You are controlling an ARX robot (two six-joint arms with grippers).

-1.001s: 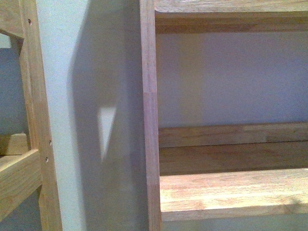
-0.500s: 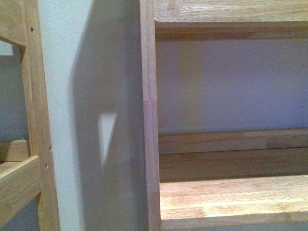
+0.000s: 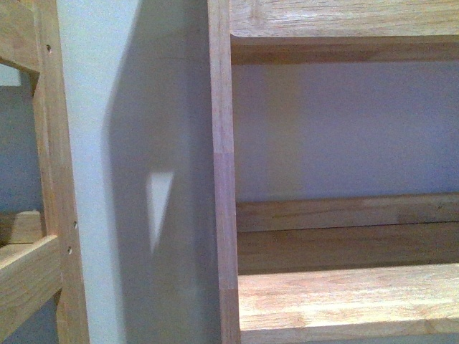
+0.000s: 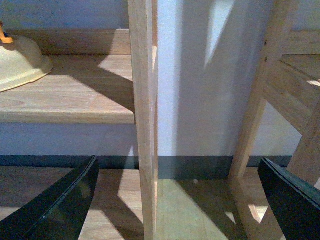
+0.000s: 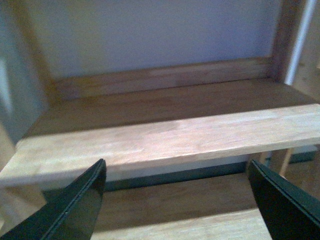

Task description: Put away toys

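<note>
Front view, left to right: a wooden frame (image 3: 54,179) at the far left, a strip of pale wall (image 3: 136,143) with a shadow across it, then a wooden shelf unit (image 3: 222,179) whose upright post bounds a bare shelf board (image 3: 344,301) on the right. Left gripper (image 4: 180,200) is spread wide with nothing between its dark fingers (image 4: 65,200), facing the shelf post and floor; a pale yellow rounded thing (image 4: 20,62), maybe the plush toy, cut off by the frame edge so cannot tell, rests on a shelf well apart from it. Right gripper (image 5: 175,200) is likewise spread wide and empty, fingers (image 5: 75,205) near a bare shelf.
</note>
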